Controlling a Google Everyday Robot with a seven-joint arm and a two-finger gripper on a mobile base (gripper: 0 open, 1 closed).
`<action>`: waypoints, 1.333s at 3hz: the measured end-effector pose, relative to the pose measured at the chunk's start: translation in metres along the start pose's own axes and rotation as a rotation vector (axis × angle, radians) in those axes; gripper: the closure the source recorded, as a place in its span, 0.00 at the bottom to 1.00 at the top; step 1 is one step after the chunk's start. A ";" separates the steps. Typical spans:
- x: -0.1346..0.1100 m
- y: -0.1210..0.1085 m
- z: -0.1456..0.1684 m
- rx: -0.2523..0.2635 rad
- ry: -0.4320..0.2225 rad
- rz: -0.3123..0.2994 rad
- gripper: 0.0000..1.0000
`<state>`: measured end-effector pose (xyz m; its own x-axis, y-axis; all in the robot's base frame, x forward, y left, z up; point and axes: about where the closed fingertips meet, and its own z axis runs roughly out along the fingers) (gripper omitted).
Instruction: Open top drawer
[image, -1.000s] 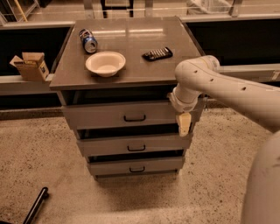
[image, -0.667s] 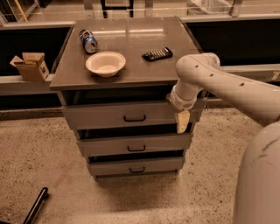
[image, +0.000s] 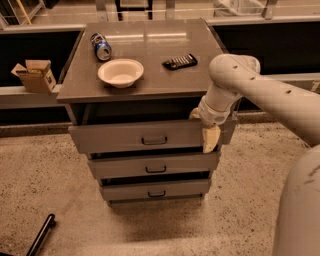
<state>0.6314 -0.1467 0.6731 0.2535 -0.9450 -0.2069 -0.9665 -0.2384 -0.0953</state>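
Since a second ago the top drawer (image: 130, 136) has come further out of the cabinet (image: 165, 85), and the dark gap between its front and the worktop is deeper. It stands part open, its front jutting past the two drawers below. From where I stand the gripper (image: 210, 139) hangs at the right end of that front, pointing down, against or just before its lower right corner. It is spread. The pale arm (image: 260, 90) comes in from the right, its elbow above the cabinet's right edge.

I count three grey drawers in all: the top one, a middle drawer (image: 120, 167) and a bottom drawer (image: 130, 190), each with one small black handle, the top one's handle (image: 154, 141) at mid front. On the worktop lie three things: one white bowl (image: 120, 72), one can (image: 101, 46) on its side behind it, and one flat black object (image: 180, 61), perhaps a remote control. One cardboard box (image: 35, 76) sits on the ledge to the left, and one black rod (image: 41, 235) lies on the speckled floor
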 end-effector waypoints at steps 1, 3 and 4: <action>-0.003 0.034 -0.001 -0.086 -0.015 -0.002 0.24; -0.008 0.068 -0.008 -0.162 -0.081 0.030 0.27; -0.013 0.096 -0.022 -0.205 -0.073 0.087 0.37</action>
<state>0.5345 -0.1622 0.6882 0.1635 -0.9470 -0.2764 -0.9711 -0.2039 0.1243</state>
